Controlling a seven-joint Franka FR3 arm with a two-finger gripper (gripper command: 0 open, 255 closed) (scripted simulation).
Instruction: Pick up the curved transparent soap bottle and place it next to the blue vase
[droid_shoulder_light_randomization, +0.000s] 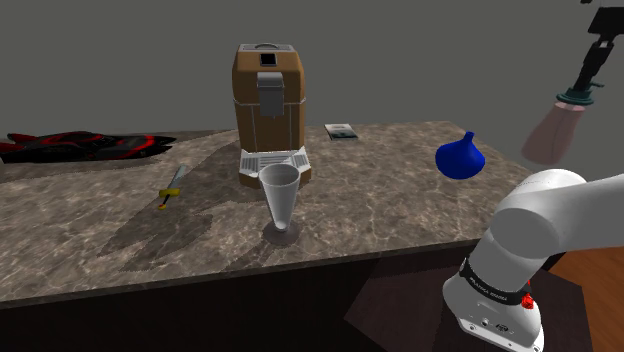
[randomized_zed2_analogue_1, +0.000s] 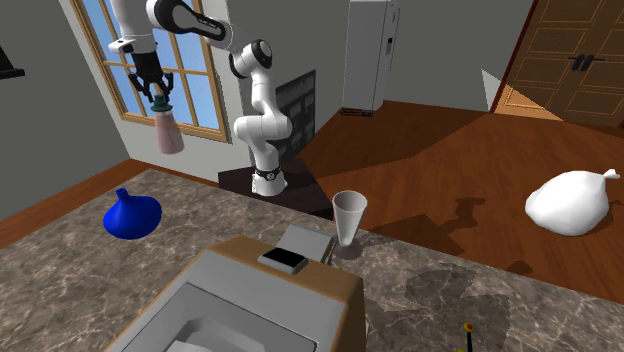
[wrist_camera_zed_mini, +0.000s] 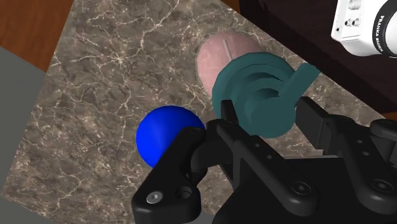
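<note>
The soap bottle has a pinkish see-through curved body and a teal pump head. It hangs in the air well above the marble counter, with my gripper shut on the pump end. The blue vase stands on the counter near its edge at the shoulder view's right, below the bottle and to its left. In the second exterior view the bottle dangles from the gripper high over the vase. Seen from the wrist, the gripper clasps the pump, and the vase lies beside the bottle.
A brown coffee machine stands mid-counter with a tall pale cup in front of it. A small yellow-handled tool and a red-black object lie further left, a flat booklet behind the machine to its right. A white sack sits on the floor.
</note>
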